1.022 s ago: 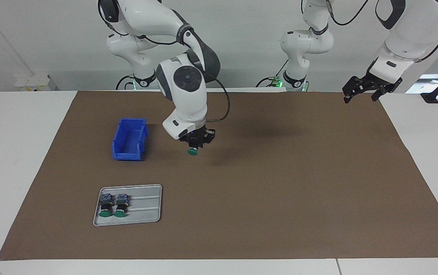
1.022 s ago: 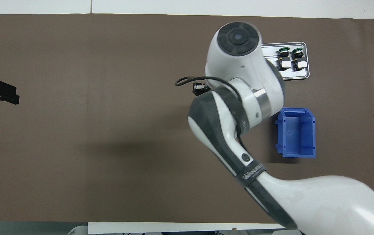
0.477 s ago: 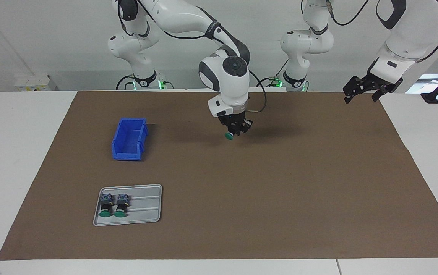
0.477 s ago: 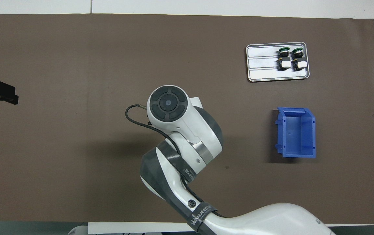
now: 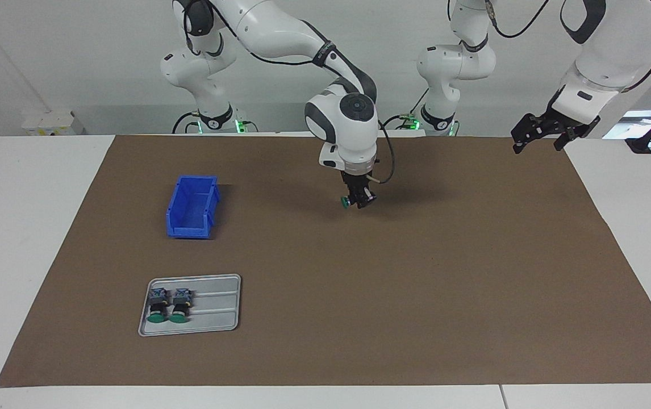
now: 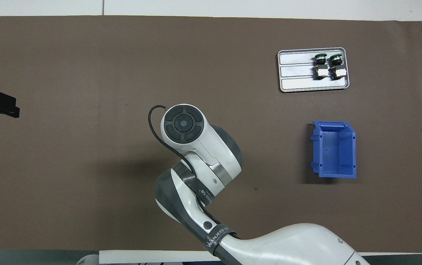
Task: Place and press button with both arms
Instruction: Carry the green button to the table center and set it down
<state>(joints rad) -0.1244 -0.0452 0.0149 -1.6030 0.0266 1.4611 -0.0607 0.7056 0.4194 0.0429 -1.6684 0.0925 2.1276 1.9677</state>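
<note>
Facing view: brown mat on white table, pale wall at robots' end. Count: three buttons, one grey tray, one blue bin. Two spare buttons lying side by side in tray, green caps turned away from robots. Right gripper over mat centre, clenched on button; long axis roughly level, green cap toward right arm's end. Left gripper waiting, released, over mat at left arm's end.
</note>
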